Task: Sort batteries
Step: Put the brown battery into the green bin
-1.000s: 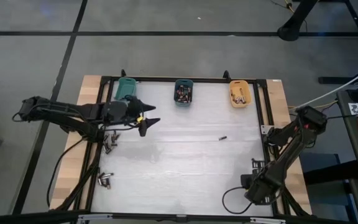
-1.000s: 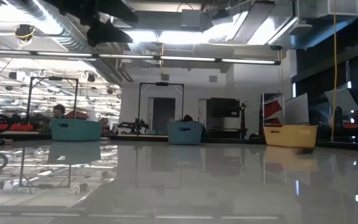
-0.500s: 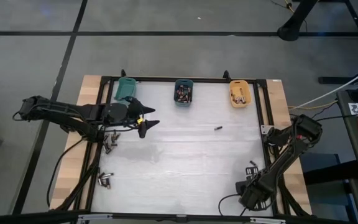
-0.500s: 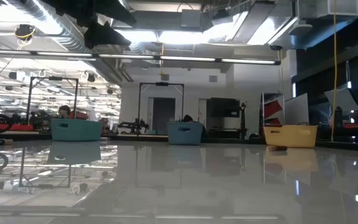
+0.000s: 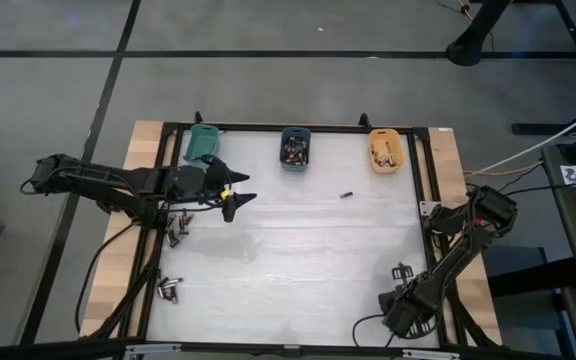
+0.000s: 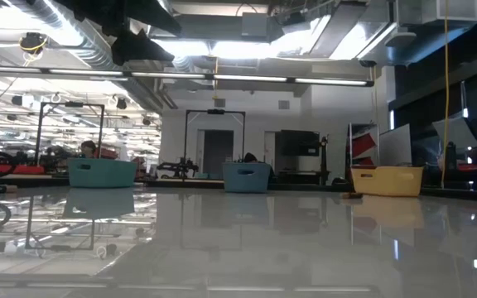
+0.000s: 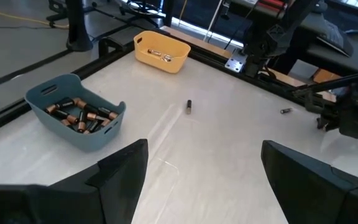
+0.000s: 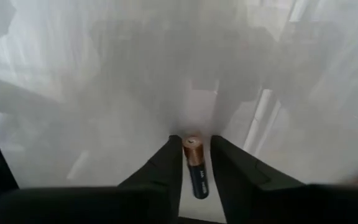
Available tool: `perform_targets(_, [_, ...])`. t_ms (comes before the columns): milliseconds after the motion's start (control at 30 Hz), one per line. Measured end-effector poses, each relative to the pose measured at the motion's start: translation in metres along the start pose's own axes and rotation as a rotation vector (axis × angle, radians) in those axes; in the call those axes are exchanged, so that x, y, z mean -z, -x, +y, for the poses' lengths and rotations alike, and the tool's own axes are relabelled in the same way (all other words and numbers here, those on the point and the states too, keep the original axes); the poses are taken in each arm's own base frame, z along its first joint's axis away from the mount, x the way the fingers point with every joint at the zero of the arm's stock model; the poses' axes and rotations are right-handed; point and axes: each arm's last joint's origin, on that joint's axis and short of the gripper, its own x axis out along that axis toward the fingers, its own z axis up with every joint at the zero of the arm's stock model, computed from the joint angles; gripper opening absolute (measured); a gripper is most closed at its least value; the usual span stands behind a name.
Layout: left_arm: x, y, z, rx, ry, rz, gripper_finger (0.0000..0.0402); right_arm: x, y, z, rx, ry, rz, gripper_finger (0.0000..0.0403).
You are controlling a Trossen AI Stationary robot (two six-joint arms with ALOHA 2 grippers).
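One battery [image 8: 195, 168] lies on the white table [image 5: 298, 260] between the right gripper [image 8: 195, 163] fingers, which flank it closely, contact unconfirmed. Close squarely before lifting. Left gripper [image 7: 201, 168], spread wide and empty, hovers near the teal bin [image 5: 202, 142].
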Motion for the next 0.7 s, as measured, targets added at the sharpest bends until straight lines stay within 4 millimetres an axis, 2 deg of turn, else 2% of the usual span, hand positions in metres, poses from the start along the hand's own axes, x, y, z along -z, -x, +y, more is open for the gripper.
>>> perform_targets(233, [0.0, 0.0, 0.0, 0.0, -0.005, 0.0, 0.0301, -0.015, 0.005, -0.019, -0.028, 0.024, 0.007, 0.0018])
perform_targets(433, [0.0, 0.0, 0.0, -0.001, 0.002, 0.003, 0.0301, -0.027, 0.026, -0.038, -0.044, -0.028, -0.108, 0.0023])
perform_targets(500, [0.0, 0.0, 0.0, -0.001, 0.006, 0.003, 0.0301, -0.029, 0.04, -0.044, -0.008, -0.045, -0.19, 0.0018])
perform_targets(600, [0.0, 0.0, 0.0, -0.002, 0.007, 0.004, 0.0301, -0.032, 0.072, -0.051, -0.033, -0.072, -0.314, 0.0003])
perform_targets(700, [0.0, 0.0, 0.0, -0.001, 0.008, 0.005, 0.0301, -0.037, 0.102, -0.067, -0.04, -0.117, -0.437, 0.0003])
